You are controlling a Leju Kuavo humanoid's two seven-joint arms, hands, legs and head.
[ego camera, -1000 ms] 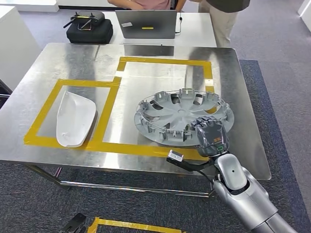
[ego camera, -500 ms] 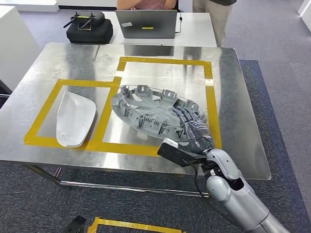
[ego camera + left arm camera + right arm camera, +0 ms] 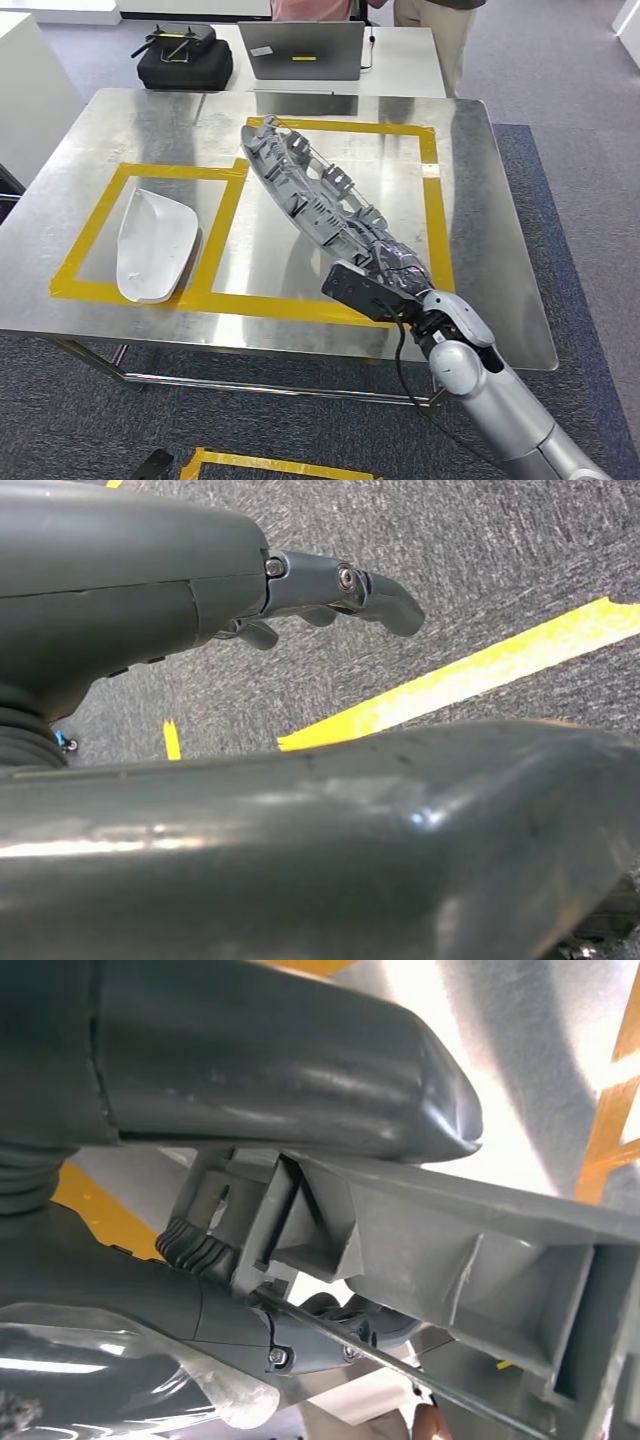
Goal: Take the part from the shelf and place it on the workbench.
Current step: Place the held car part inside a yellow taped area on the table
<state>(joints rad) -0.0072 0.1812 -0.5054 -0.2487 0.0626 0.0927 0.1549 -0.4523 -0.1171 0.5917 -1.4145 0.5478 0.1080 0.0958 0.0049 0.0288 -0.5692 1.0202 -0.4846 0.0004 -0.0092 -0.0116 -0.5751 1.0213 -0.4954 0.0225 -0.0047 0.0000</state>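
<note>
No readable text, brand, number or sign anywhere. Small yellow label on the laptop (image 3: 303,50) lid at the far table and a pale sticker beside it, both too small to read.

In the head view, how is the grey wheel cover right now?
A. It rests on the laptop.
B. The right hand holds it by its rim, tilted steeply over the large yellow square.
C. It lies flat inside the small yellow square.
B: the right hand grips the wheel cover by its near rim, its far edge raised high above the metal table.
</note>
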